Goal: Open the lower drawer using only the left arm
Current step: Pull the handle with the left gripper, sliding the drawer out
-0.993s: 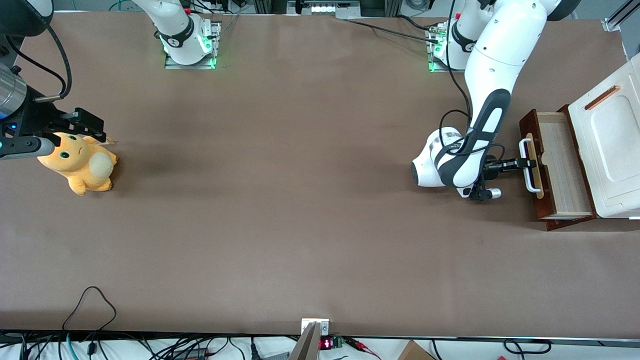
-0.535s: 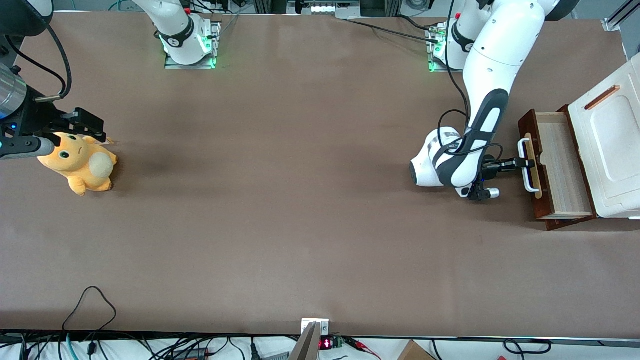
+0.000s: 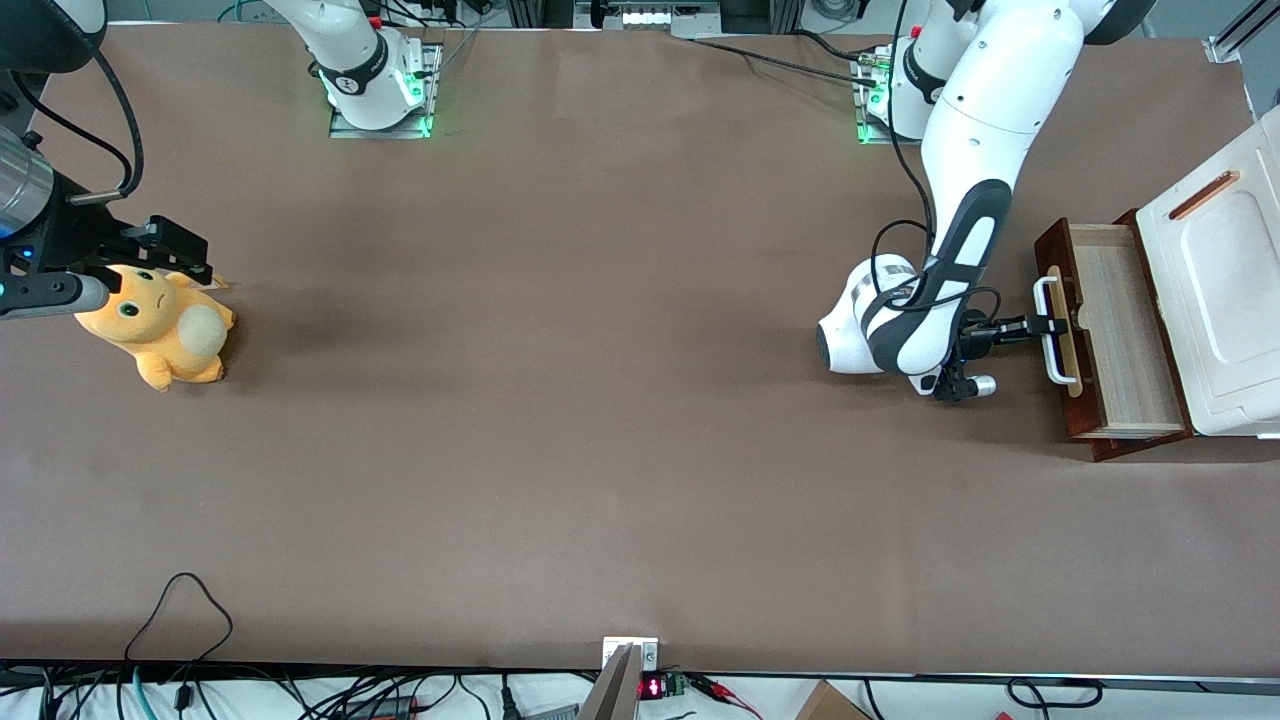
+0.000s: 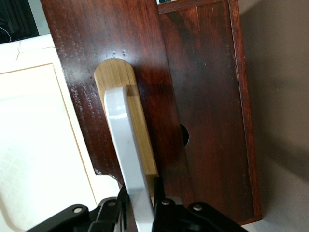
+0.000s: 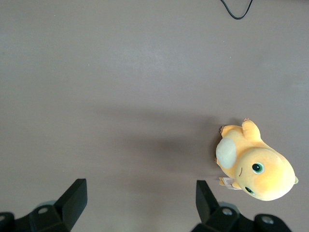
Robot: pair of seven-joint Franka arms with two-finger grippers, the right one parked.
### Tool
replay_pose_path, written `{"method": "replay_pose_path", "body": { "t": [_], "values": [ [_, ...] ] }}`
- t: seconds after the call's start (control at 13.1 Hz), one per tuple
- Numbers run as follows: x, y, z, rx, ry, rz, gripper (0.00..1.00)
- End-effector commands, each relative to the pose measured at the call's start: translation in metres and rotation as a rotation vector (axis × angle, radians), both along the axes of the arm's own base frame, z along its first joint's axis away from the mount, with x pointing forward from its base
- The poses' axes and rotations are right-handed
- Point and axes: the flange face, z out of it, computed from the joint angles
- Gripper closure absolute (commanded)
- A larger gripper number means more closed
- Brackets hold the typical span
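Pulled a shade farther out than a second ago, the lower drawer (image 3: 1110, 335) shows most of its pale wooden floor at the working arm's end of the bench (image 3: 600, 450). The left arm (image 3: 965, 220) has its claw (image 3: 1040, 326) clamped on the white handle (image 4: 126, 159). Judged nearly finished: little travel left, then release.

The lower drawer (image 3: 1115, 335) was dark red-brown with a pale interior and white handle (image 3: 1048, 331). The tool (image 3: 1040, 326) was black. The counter (image 3: 600, 400) was brown; the plush toy (image 3: 160, 325) orange.
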Motion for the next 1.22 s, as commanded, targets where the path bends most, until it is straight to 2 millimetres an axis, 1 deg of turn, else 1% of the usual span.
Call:
{"method": "replay_pose_path", "body": {
  "t": [0.0, 0.15, 0.23, 0.31, 0.38, 0.53, 0.99, 1.07, 1.15],
  "values": [
    [-0.0231, -0.0355, 0.0021, 0.016, 0.029, 0.051, 0.84],
    [-0.0224, -0.0349, 0.0024, 0.015, 0.028, 0.053, 0.84],
    [-0.0231, -0.0355, 0.002, 0.015, 0.03, 0.052, 0.79],
    [-0.0242, -0.035, -0.001, 0.018, 0.04, 0.052, 0.54],
    [-0.0253, -0.0336, -0.0026, 0.023, 0.044, 0.055, 0.01],
    [-0.027, -0.0328, -0.0052, 0.027, 0.051, 0.058, 0.0],
    [-0.0264, -0.0317, -0.0043, 0.022, 0.059, 0.064, 0.0],
    [-0.0255, -0.0299, -0.003, 0.011, 0.058, 0.079, 0.0],
    [-0.019, -0.0297, 0.0012, -0.003, 0.046, 0.086, 0.0]
  ]
}}
